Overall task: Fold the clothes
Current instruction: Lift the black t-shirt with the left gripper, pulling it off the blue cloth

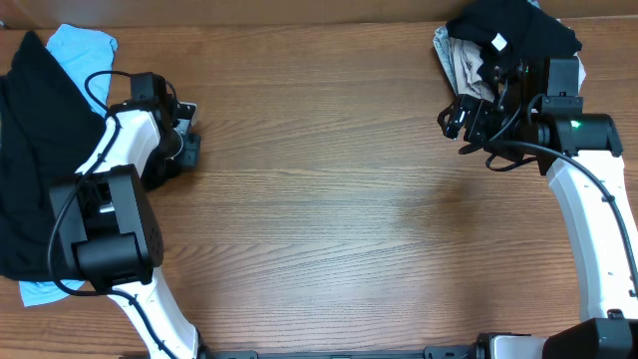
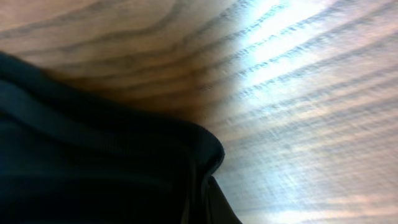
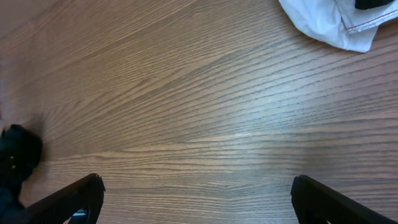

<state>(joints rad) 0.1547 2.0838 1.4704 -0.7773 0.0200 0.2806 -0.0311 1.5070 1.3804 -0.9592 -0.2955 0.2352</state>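
The left gripper (image 1: 187, 148) sits clenched beside the black T-shirt (image 1: 30, 150), hold unclear; right gripper (image 3: 196, 186) released over the table (image 1: 329, 199), near piled clothes (image 1: 498, 40)

Left white-and-black arm (image 1: 120, 150) comes up from the near-left edge of the brown wood-grain table (image 1: 329, 209), with the white link running toward the far side and the wrist bent right. Black left gripper (image 1: 187, 145) sits low over the table's left part, jaws closed; its tips can't be made out in the wrist view. Right white-and-black arm (image 1: 583, 199) reaches to the table's far-right corner, wrist turned left. Black right gripper (image 1: 461, 118) is above the tabletop, jaws spread wide, fingers (image 3: 74, 199) well apart.
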